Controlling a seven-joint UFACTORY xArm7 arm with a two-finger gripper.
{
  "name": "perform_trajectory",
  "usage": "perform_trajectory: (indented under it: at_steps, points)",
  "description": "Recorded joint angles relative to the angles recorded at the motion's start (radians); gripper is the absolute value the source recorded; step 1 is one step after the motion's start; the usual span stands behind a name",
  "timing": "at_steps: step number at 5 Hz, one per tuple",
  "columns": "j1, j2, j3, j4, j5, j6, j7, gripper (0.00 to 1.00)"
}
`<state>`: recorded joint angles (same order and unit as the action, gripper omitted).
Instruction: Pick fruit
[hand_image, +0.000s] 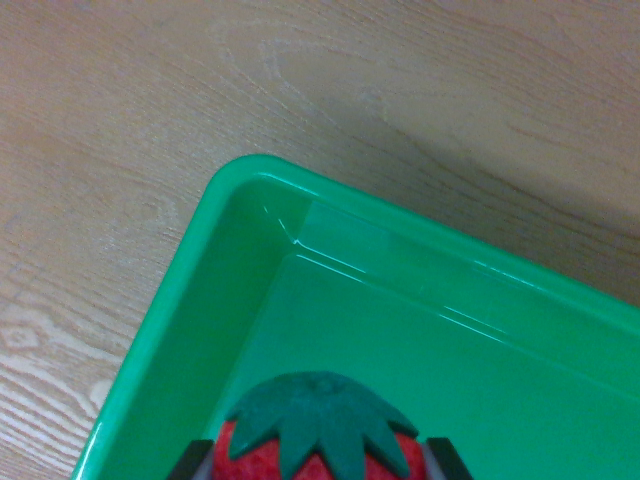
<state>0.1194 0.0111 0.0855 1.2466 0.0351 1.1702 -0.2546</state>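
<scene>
The fingers (189, 462) press on either side of the strawberry (318, 432), gripping it so its green leafy cap faces the camera. It sits between them over the green tray (170, 330), whose corner lies just beyond, on the wooden counter (120, 120).

No legible text or labels.

Place unclear (only a wood-grain tabletop (120, 150) and green tray (170, 330)).
</scene>
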Motion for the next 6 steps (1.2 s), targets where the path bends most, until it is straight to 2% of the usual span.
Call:
perform_trajectory:
  at_steps: [1,3,6]
  points:
    - [-0.0003,-0.009,0.000,0.009,0.0006,0.018,0.000,1.00]
    - [-0.0006,-0.015,0.000,0.014,0.0009,0.029,0.000,1.00]
    - [-0.0006,-0.016,0.000,0.015,0.0010,0.031,0.000,1.00]
